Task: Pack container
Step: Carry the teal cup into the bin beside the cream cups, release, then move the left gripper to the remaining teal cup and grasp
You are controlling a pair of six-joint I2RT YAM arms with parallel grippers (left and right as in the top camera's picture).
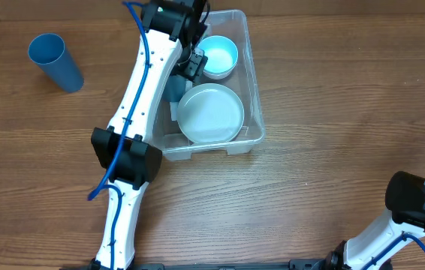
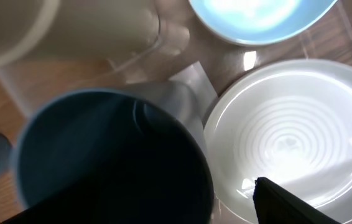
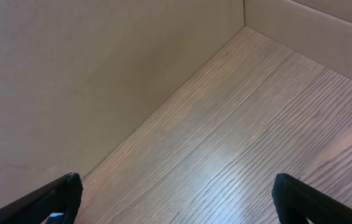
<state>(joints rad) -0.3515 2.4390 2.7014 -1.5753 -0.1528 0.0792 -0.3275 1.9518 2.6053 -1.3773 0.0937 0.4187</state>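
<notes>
Toward the far edge of the tabletop (image 1: 333, 165), about midway along it, the container (image 1: 255, 97) is sitting flat, its long sides running from the far edge toward the near edge. Inside it, a light blue bowl (image 1: 220, 54) is lying at the far end and a wider white bowl (image 1: 211, 112) is filling the near end, the two just beside each other. A dark blue cup (image 1: 175, 90) is standing in the left part of the bin, close against the white bowl's left side and largely hidden overhead by the arm.

The left arm (image 1: 134, 112) is reaching from the near edge diagonally over the container's left wall. The left claw (image 1: 190, 64) is hanging above the bin, over the cup and just left of the light blue bowl. From the left wrist, the cup's open mouth is filling the lower left of the view and one dark finger (image 2: 285, 200) is showing over the white bowl. This claw is released, not clenched on the cup.

Near the right end of the near edge, the right arm (image 1: 423, 202) is sitting well apart from the container. The right claw (image 3: 176, 180) is hanging over bare wood, released, its fingers spread wide with nothing between them. Near the far left corner, a second blue cup (image 1: 55, 61) is standing alone, well apart from the bin.
</notes>
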